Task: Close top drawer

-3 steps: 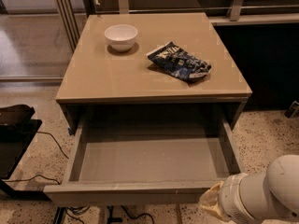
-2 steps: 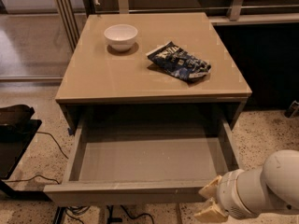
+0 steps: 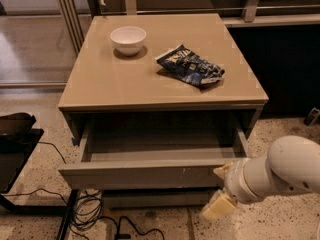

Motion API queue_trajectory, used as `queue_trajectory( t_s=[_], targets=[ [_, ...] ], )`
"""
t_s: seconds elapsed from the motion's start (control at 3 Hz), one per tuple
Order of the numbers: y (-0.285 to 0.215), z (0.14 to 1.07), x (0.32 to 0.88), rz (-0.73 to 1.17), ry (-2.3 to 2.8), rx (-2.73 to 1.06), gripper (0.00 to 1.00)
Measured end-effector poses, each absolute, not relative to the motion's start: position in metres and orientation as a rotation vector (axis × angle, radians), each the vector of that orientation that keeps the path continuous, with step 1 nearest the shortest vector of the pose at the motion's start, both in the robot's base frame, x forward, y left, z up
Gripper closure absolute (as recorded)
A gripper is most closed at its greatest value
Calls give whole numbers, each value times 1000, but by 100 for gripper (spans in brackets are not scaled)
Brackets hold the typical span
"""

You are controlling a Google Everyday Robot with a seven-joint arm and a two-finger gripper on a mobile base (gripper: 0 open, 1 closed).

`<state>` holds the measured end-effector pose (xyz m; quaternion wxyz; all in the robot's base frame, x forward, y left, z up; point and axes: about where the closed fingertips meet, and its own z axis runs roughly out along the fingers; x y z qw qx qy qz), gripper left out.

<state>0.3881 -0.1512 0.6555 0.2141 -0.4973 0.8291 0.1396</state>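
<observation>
The top drawer [image 3: 145, 174] is a wide grey-taupe drawer with a flat, handleless front and small pale scuffs. It stands partly open under the cabinet top [image 3: 115, 86]. A strip of its plain grey interior [image 3: 160, 145] shows. My gripper [image 3: 220, 190], pale yellow on a white arm, is at the right end of the drawer front, at or just below its lower edge. Whether it touches the front I cannot tell. A lower matching grey front [image 3: 155, 198] sits beneath the drawer, mostly in shadow.
A white bowl [image 3: 128, 38] and a crumpled blue snack bag [image 3: 190, 67] lie on the cabinet top. Black cables [image 3: 95, 215] trail on the speckled floor at the lower left. A black object [image 3: 15, 136] stands at the left. Glass panels are behind on the left.
The drawer has slid partway in, so less of its interior shows. My gripper has moved forward, along with the drawer front's right end.
</observation>
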Motion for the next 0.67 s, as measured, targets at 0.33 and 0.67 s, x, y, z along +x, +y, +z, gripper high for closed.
queue_trajectory(
  t_s=[0.33, 0.67],
  targets=[
    [-163, 660, 445, 338, 2261, -1365, 42],
    [-184, 669, 504, 237, 2242, -1330, 65]
  ],
)
